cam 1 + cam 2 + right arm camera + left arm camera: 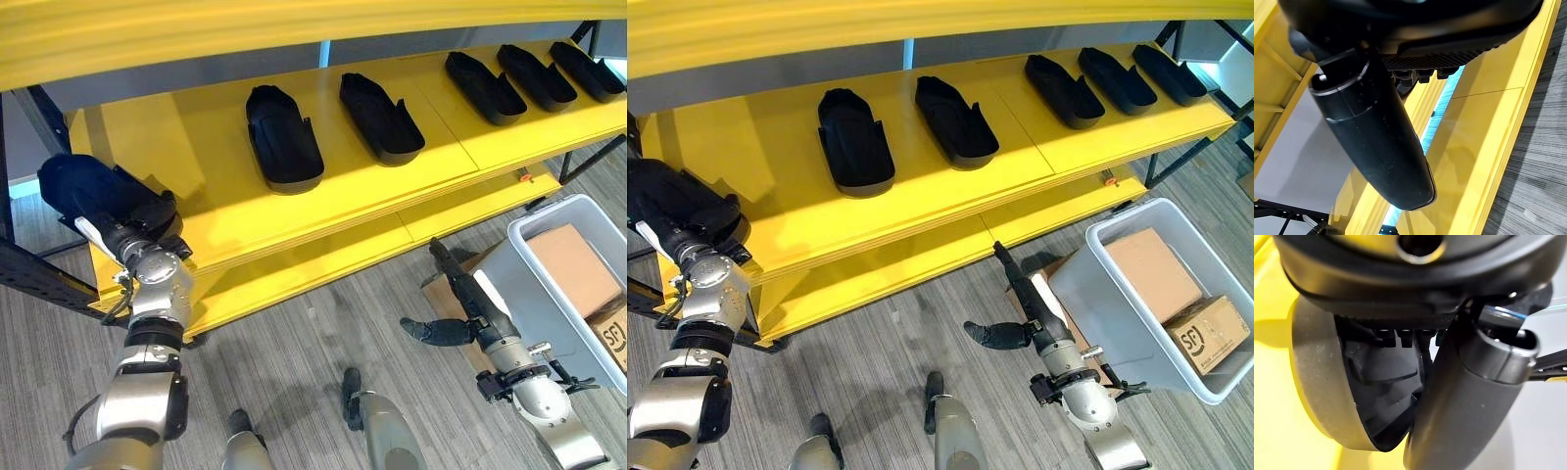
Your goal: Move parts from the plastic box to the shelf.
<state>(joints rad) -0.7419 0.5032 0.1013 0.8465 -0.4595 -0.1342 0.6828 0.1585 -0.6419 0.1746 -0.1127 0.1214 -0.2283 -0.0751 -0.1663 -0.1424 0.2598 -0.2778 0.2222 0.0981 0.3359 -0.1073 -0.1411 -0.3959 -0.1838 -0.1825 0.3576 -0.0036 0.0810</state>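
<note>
My left hand (140, 223) is open at a black moulded part (76, 186) at the far left end of the yellow shelf (196, 147). In the left wrist view the thumb (1464, 396) is held out straight beside the part's smooth shell (1366, 377). Several more black parts (284, 137) lie in a row along the shelf, two in the middle and three at the right end. My right hand (478, 305) hangs open over the floor, fingers straight, just left of the grey plastic box (534, 294).
Two cardboard boxes (1151, 269) sit inside the plastic box. A lower yellow shelf board (323, 264) runs under the top one. A black frame post (29, 269) stands at the shelf's left end.
</note>
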